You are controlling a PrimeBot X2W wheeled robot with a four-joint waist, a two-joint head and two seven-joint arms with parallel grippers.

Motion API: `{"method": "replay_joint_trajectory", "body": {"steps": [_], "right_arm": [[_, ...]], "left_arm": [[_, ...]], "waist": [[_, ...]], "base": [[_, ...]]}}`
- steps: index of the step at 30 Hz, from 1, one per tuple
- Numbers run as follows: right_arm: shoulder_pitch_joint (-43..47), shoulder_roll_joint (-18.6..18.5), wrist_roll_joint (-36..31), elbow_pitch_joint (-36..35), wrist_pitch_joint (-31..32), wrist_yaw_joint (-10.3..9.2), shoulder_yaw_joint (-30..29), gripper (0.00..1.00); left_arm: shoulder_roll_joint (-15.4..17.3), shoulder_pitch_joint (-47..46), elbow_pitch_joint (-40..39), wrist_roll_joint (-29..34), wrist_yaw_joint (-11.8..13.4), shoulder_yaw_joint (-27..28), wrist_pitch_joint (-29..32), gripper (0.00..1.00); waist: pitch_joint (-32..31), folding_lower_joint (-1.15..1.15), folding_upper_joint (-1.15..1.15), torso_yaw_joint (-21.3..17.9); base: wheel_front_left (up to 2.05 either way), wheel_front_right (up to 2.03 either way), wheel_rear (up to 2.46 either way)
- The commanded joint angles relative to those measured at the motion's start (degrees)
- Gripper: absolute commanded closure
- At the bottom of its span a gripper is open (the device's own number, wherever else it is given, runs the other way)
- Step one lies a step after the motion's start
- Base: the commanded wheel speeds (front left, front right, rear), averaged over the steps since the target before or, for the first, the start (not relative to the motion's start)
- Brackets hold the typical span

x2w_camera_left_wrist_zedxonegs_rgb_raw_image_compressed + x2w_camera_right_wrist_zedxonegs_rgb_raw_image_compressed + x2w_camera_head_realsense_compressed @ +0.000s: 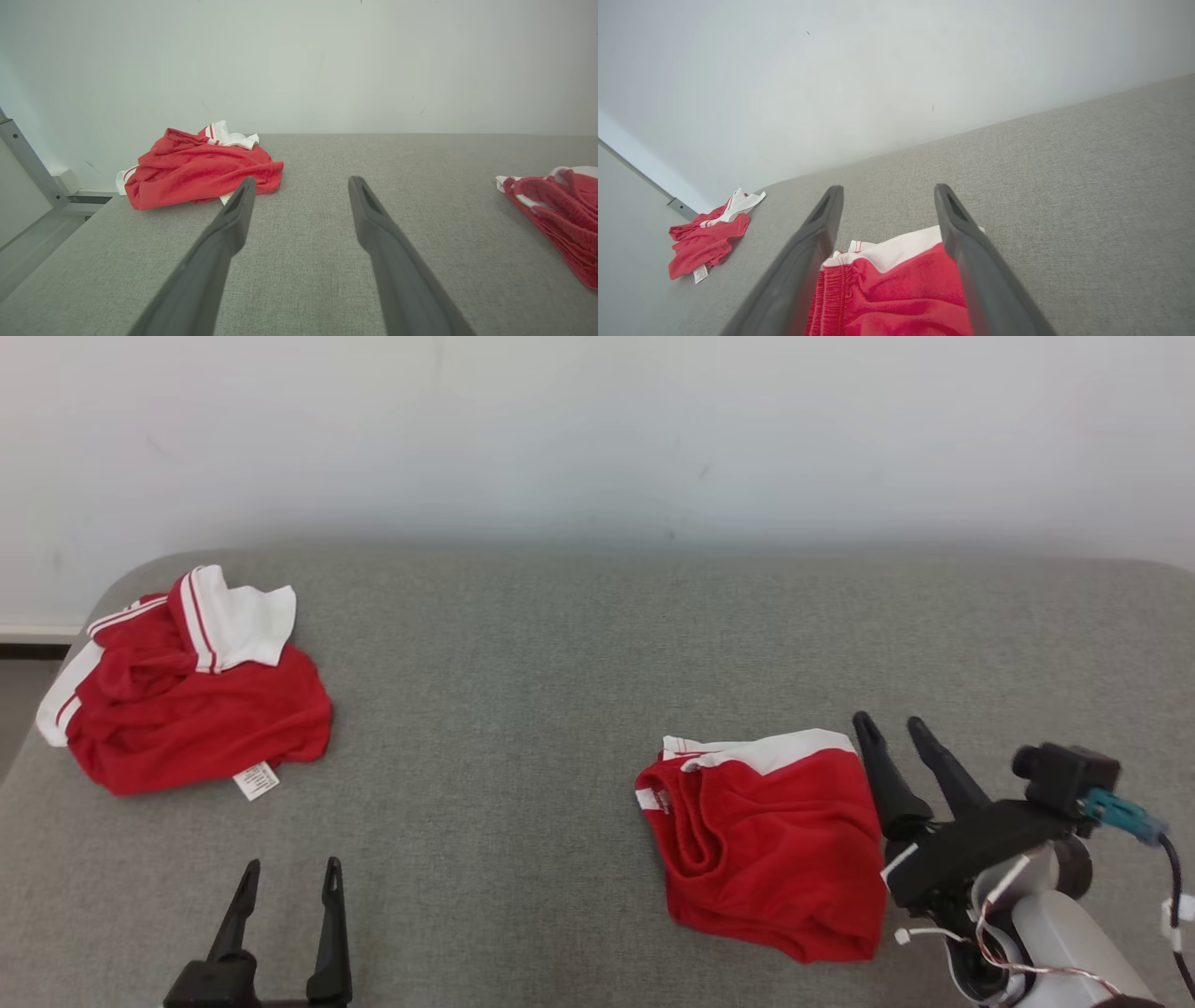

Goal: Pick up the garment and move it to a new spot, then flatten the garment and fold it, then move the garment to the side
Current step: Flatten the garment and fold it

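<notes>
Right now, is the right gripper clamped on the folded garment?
No, the right gripper stands open at the edge of the folded garment, which lies loose on the grey surface.

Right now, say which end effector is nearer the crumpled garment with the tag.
Left. The left end effector sits near the crumpled garment; the right end effector is far across, beside the folded garment.

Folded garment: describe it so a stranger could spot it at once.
On the grey surface, look at the right half, beside the right tool. The folded garment lies there, red with a white band along its far edge. Unlike the crumpled garment at far left, it is a neat, flat packet.
</notes>
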Motion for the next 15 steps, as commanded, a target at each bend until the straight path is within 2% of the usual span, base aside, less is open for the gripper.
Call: {"method": "replay_joint_trajectory", "body": {"steps": [1, 9, 15], "right_arm": [[1.6, -0.6, -0.6, -1.1, -1.4, -0.13, -0.8, 0.0], [8.1, -2.2, -6.2, -7.0, -7.7, -0.13, -3.9, 0.0], [13.9, -0.1, -8.3, -10.5, -9.8, -0.12, -8.3, 0.0]], "left_arm": [[0.3, 1.1, -0.4, 0.2, 0.1, 0.4, -0.2, 0.0], [0.5, 3.0, -2.2, 0.7, 0.9, 2.0, -0.2, 0.0], [0.7, 3.2, -2.8, 1.1, 0.9, 2.3, -0.2, 0.0]], "waist": [[-0.9, 0.01, 0.0, -1.3], [-1.9, 0.01, 0.0, -4.1], [-2.3, 0.01, 0.0, -5.2]], "base": [[0.0, 0.0, 0.0], [0.0, 0.0, 0.0], [0.0, 0.0, 0.0]]}}
